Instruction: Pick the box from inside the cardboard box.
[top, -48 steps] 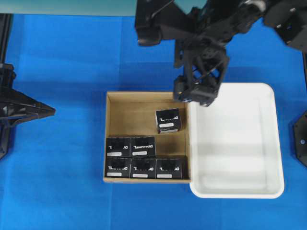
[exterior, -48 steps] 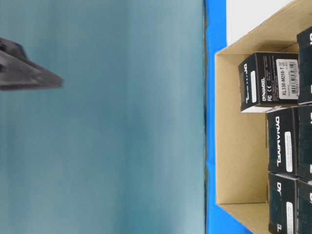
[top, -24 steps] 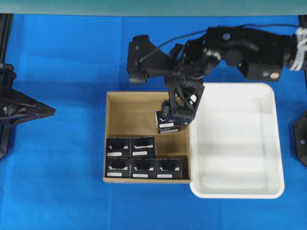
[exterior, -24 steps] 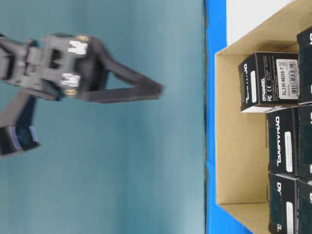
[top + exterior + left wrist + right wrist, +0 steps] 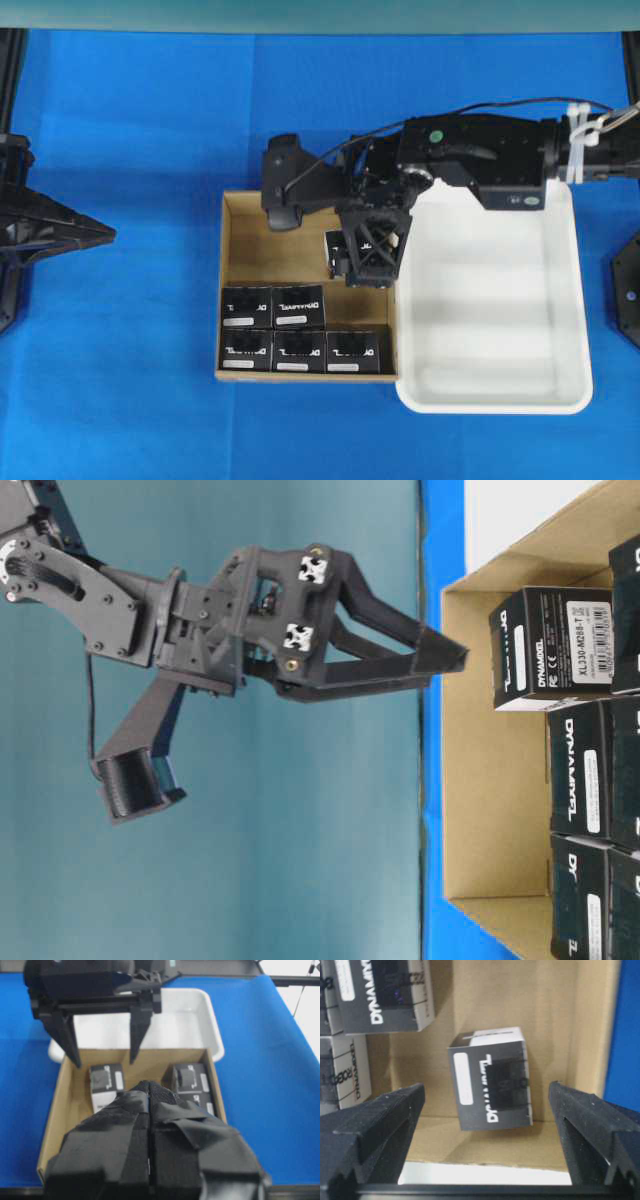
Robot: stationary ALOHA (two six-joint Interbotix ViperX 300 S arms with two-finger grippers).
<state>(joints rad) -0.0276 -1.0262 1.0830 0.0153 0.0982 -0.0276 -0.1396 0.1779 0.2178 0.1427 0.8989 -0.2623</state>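
The cardboard box (image 5: 270, 235) lies mid-table. One black box (image 5: 334, 246) with white lettering stands alone near its far right corner, largely covered from above by my right gripper (image 5: 370, 252). In the right wrist view that box (image 5: 492, 1082) sits between the two wide-open fingers (image 5: 380, 1120) with a gap on each side. From table level the right gripper (image 5: 445, 670) has its tips about level with the carton's rim, above the box (image 5: 552, 645). My left gripper (image 5: 150, 1091) is shut on nothing and hovers off to the left, outside the carton.
Several more black boxes (image 5: 298, 330) are packed in two rows against the carton's near wall. A white plastic tray (image 5: 490, 290) stands against the carton's right side. Blue cloth covers the table. The left arm (image 5: 55, 230) rests at the left edge.
My right arm has swung down from the back and lowered its open gripper over the lone box in the carton. The left arm and the boxes have not moved.
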